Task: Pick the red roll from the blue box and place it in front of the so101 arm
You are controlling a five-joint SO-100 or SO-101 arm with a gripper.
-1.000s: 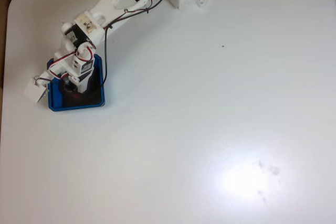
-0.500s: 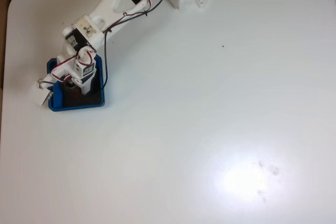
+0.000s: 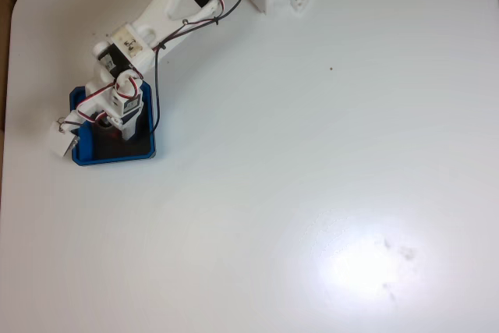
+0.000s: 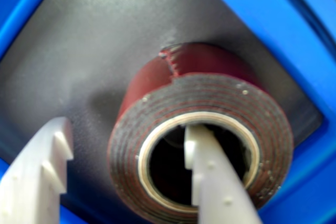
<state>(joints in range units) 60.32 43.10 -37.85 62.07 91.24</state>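
In the wrist view the roll (image 4: 202,129) lies on the black floor of the box (image 4: 294,40), its open end facing the camera. One white finger (image 4: 210,177) reaches into the hole of the roll and stands near the middle of the hole. The other finger (image 4: 39,171) stands outside the roll, to its left, with a strip of bare floor between it and the roll's outer wall. The gripper (image 4: 126,156) is therefore part open and straddles the left wall of the roll: one finger inside, one outside. The outer finger is not touching the roll, so no grasp is closed on it.

The roll is a thick ring. Its outer wrap is dark red with a torn tape end at the top; the face shows fine grey-red layers with pale specks, and a thin cream core lines the hole. The fingers are matt white plastic (the outer one has stepped notches on its inner edge, the inner one small dimples). The box floor is dull dark grey-black and slightly grainy; the rim is smooth bright blue.

In the fixed view the arm (image 3: 168,9) stretches from its base at the top edge of the white table (image 3: 312,193) down-left to the box (image 3: 113,157), which sits near the table's left edge. The wrist covers most of the box interior; only a dark red-brown edge of the roll can be made out there.
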